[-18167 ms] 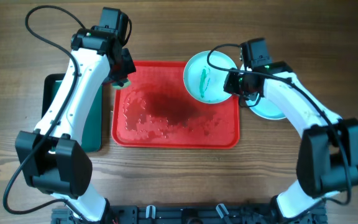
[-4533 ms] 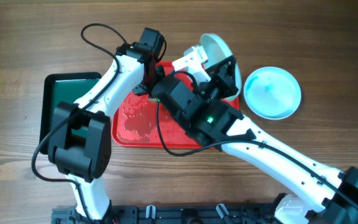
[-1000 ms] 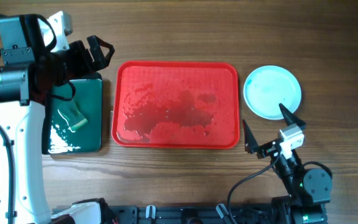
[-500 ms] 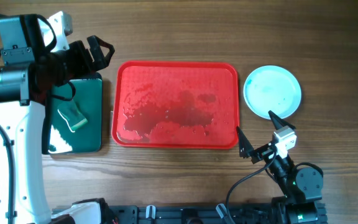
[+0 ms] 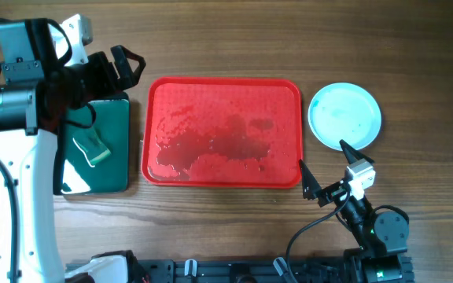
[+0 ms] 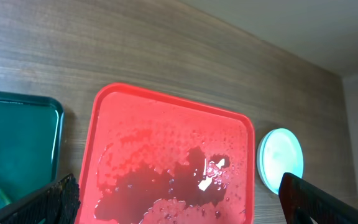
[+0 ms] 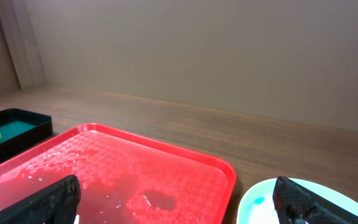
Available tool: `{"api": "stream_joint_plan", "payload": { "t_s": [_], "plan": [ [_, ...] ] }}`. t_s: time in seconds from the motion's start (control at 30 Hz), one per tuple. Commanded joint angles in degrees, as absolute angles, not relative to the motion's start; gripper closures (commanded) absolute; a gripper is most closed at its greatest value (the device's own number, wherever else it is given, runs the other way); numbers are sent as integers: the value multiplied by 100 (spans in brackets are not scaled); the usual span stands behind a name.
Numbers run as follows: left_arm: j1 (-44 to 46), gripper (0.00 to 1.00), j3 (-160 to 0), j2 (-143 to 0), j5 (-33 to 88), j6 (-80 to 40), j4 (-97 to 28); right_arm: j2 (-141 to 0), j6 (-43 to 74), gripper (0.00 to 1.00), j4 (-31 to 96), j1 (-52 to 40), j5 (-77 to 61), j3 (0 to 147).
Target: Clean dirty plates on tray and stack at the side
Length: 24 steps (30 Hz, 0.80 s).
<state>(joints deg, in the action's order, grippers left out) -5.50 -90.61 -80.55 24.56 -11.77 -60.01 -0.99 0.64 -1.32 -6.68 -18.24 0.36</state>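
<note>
Found the plates [image 5: 344, 116] in one pile on the tabletop [image 5: 211, 224], just right of the tray [image 5: 222, 86], which held no plate, only puddled water. Saw the right tool [image 5: 323, 162] spread wide and empty near the pile, and the left tool [image 5: 123, 64] likewise agape above the green tray [image 5: 112, 169] and its sponge [image 5: 94, 148]. Judged the hazard small: a careless swing of the right tool could clip the rim and slide wet plates askew.
</note>
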Motion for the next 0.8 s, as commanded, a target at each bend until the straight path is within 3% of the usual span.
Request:
{"api": "stream_joint_plan", "payload": {
  "t_s": [0.0,0.13,0.3,0.4,0.57,0.77],
  "plan": [
    [-504,0,-9054,-7185,2545,-1090,-6007,-58,163,0,-158,-646,-1942,30],
    [-504,0,-8930,-6123,2401,-1085,-6047,-58,165,0,-156,-646,-1944,30],
    [-497,0,-7627,-4886,1903,-1066,-5721,-58,163,0,-158,-646,-1942,30],
    [-497,0,-6324,-4115,1627,-1066,-4842,-58,165,0,-158,-646,-1944,30],
    [-499,0,-3778,-2552,1175,-1041,-2196,-58,163,0,-156,-646,-1942,30],
    [-504,0,-1590,-1079,1166,-204,49,-58,163,0,-156,-646,-1944,30]
  ]
}}
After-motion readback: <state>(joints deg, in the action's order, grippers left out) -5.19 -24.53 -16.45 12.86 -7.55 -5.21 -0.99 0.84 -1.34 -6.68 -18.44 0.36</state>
